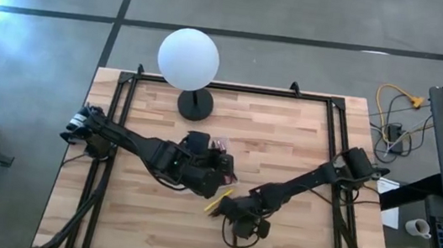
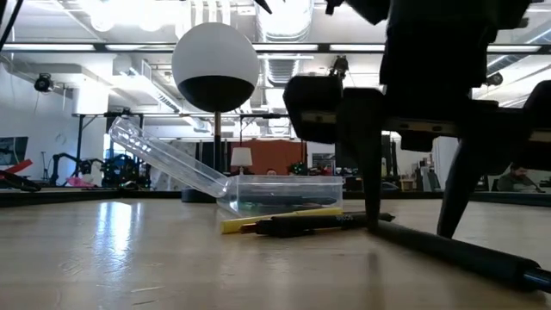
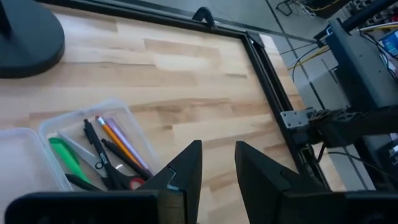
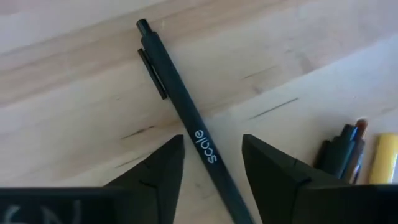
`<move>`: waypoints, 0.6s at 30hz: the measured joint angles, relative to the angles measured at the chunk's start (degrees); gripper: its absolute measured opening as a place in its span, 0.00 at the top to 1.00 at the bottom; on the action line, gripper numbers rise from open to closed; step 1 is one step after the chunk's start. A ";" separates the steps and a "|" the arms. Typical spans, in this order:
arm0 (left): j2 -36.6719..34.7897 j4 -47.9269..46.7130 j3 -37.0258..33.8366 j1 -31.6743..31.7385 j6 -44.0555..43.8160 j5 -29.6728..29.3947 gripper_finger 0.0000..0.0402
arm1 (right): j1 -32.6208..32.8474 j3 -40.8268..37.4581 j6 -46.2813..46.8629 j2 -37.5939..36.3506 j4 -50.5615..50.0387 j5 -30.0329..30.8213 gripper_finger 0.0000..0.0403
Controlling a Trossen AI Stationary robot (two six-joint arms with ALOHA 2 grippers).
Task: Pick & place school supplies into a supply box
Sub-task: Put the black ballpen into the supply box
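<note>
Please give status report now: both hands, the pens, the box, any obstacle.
Right hand open, astride dark pen marked "scale" on wooden table. Left hand empty, above clear plastic supply box. Yellow pencil still outside. No obstacle seen.

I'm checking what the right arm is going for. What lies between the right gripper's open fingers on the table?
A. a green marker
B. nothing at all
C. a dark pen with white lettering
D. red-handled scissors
C: in the right wrist view the dark pen with white lettering lies flat on the wooden table, running between the spread fingers of the right gripper.
</note>
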 joint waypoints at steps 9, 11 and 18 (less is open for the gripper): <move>0.00 0.04 0.02 -0.76 -0.06 0.00 0.80 | -3.26 0.95 4.80 2.24 -4.98 -3.03 0.83; 0.00 0.00 -0.02 -0.85 -0.06 0.04 0.80 | -3.89 0.86 5.69 2.15 -6.05 -3.38 0.91; 0.00 -0.68 -0.55 -0.87 0.72 0.09 0.80 | -4.31 0.09 9.47 -1.92 -10.13 -0.94 0.95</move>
